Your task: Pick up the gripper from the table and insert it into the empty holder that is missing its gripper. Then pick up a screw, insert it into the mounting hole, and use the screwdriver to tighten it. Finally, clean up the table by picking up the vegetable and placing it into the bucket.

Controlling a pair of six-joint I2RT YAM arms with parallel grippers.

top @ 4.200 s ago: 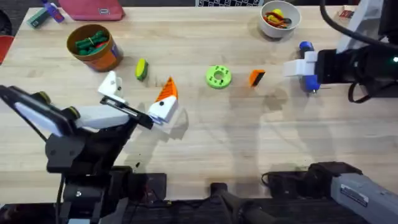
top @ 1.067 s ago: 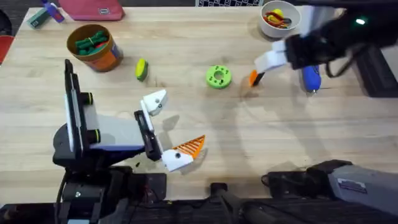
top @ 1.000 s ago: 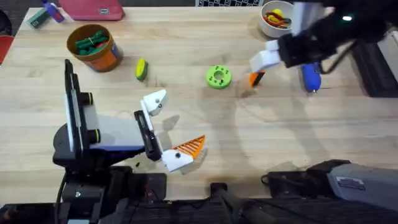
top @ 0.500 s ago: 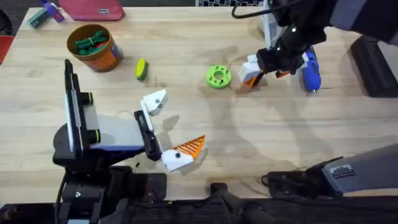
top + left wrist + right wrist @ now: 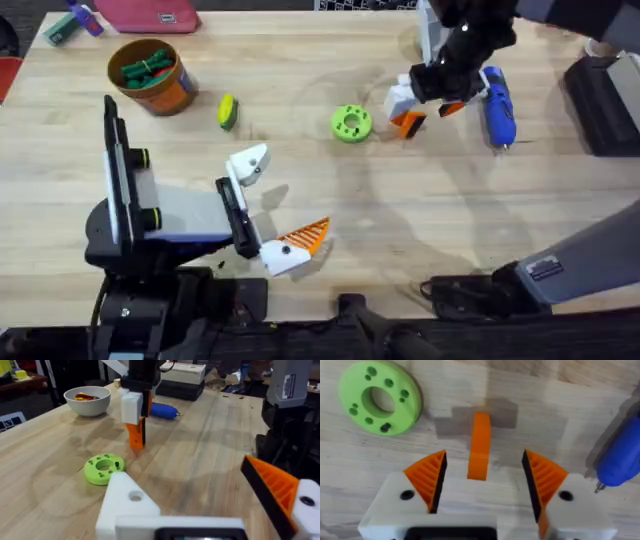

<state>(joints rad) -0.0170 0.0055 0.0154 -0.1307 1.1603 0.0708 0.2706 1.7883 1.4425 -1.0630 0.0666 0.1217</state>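
Pale wood tabletop (image 5: pixel 420 215) all over, and nearest the bases sits the left gripper (image 5: pixel 270 205), parked in the air with its fingers spread wide and nothing in them. One side has the ribbed orange finger (image 5: pixel 305 236) on its white block, the other is the bare white holder (image 5: pixel 250 160) with an empty mounting hole, easy to spot in the left wrist view (image 5: pixel 131 499).

Further out in the middle is the green disc (image 5: pixel 350 123) with its ring of holes. Just beside it is the loose orange gripper (image 5: pixel 408 122), and the right gripper (image 5: pixel 425 97) is down over it, jaws apart. In the right wrist view the wedge (image 5: pixel 480 446) sits in the gap between the two orange pads (image 5: pixel 429 477), touching neither, so nothing is grasped. From the left wrist view the wedge (image 5: pixel 135 436) looks upright on the wood, just below the right arm's white finger block.

The blue screwdriver (image 5: pixel 497 105) lies flat just past the right gripper. Off to the left, the yellow-green vegetable (image 5: pixel 228 111) is on the bare wood near the orange bucket (image 5: pixel 152 76), which has green stuff in it. At the far edge there's a white bowl (image 5: pixel 88 400).
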